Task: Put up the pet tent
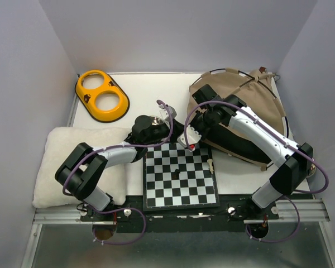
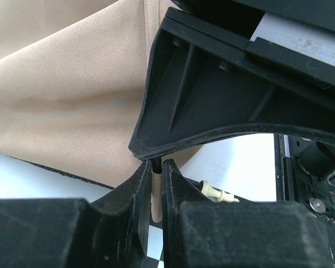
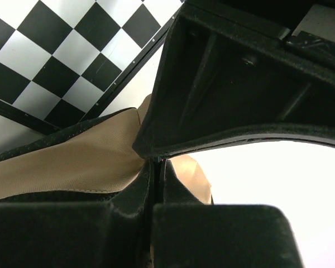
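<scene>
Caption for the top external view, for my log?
Left arm and right arm meet at the slumped pet tent beside the chessboard; white cushion left, yellow double bowl behind.

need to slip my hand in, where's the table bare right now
Bare table at the back, between the yellow tray and the tent; also a narrow strip between the chessboard and the right arm. Crowded in the middle, where the left arm and right arm meet at the tent's front edge.

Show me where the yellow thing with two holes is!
In the overhead view, the yellow two-hole dish sits in the far left corner of the table, behind the fluffy white cushion and left of the pet tent.
</scene>
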{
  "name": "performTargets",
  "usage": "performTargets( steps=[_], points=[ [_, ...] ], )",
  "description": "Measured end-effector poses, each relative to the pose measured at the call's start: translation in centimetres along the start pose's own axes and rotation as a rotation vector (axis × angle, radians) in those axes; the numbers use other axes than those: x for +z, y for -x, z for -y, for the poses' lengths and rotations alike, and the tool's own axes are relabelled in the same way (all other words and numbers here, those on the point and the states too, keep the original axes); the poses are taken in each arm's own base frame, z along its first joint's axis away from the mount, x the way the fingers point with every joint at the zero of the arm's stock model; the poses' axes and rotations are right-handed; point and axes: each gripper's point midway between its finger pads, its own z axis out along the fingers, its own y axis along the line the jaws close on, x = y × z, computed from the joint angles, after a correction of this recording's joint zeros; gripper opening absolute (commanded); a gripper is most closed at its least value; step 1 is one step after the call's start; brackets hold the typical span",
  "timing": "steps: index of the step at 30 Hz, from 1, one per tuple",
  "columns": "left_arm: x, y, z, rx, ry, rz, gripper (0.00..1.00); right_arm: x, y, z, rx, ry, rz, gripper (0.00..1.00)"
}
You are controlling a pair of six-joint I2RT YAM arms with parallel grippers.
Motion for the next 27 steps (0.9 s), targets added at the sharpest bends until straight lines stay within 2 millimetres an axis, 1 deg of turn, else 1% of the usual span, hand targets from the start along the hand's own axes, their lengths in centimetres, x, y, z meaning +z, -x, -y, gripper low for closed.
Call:
performTargets(
  steps=[1,2,3,4,6,9,13,15,18,22,23,24,26,27],
  points=[
    [0.1,0.0,0.0,-0.003,0.001,-0.004,0.21,0.0,-0.1,0.0,0.003,0.001,-0.005,0.01],
    [0.1,-0.1,-0.1,-0.006,0.002,-0.009,0.16,0.0,-0.1,0.0,0.005,0.001,-0.007,0.01],
    [0.1,-0.1,-0.1,-0.009,0.003,-0.012,0.07,0.0,-0.1,-0.1,0.011,0.001,-0.008,0.01],
    [0.1,-0.2,-0.1,-0.011,0.003,-0.015,0.0,0.0,-0.1,-0.1,0.013,0.002,-0.007,0.01],
    [0.1,-0.4,0.0,-0.014,0.0,-0.023,0.0,0.0,-0.1,-0.1,0.02,0.003,-0.008,0.01],
    [0.0,-0.5,0.2,-0.017,-0.001,-0.031,0.0,-0.1,-0.1,-0.2,0.026,0.007,-0.01,0.11],
    [-0.6,-0.5,0.4,-0.006,0.008,-0.036,0.0,-0.1,-0.4,-0.3,0.036,0.004,-0.012,0.18],
    [-0.9,-0.3,0.5,0.009,0.019,-0.034,0.0,-0.3,-0.4,0.0,0.035,-0.006,-0.003,0.25],
    [-1.3,-0.4,0.6,0.012,0.025,-0.05,0.0,-1.3,-2.2,0.1,0.06,-0.026,-0.045,0.29],
    [-1.6,-1.0,0.2,0.01,0.038,-0.072,0.0,-3.0,-4.8,0.3,0.098,-0.062,-0.097,0.29],
    [-1.6,-0.9,0.2,0.012,0.039,-0.07,0.0,-3.4,-5.2,0.4,0.103,-0.07,-0.104,0.28],
    [-1.6,-0.8,0.2,0.019,0.039,-0.065,0.0,-3.6,-5.4,0.5,0.106,-0.076,-0.107,0.23],
    [-1.5,-0.5,0.2,0.03,0.038,-0.056,0.0,-3.9,-5.6,0.6,0.105,-0.081,-0.106,0.04],
    [-1.5,-0.4,0.1,0.036,0.04,-0.053,0.0,-4.0,-5.7,0.7,0.105,-0.08,-0.106,0.01]
  ],
)
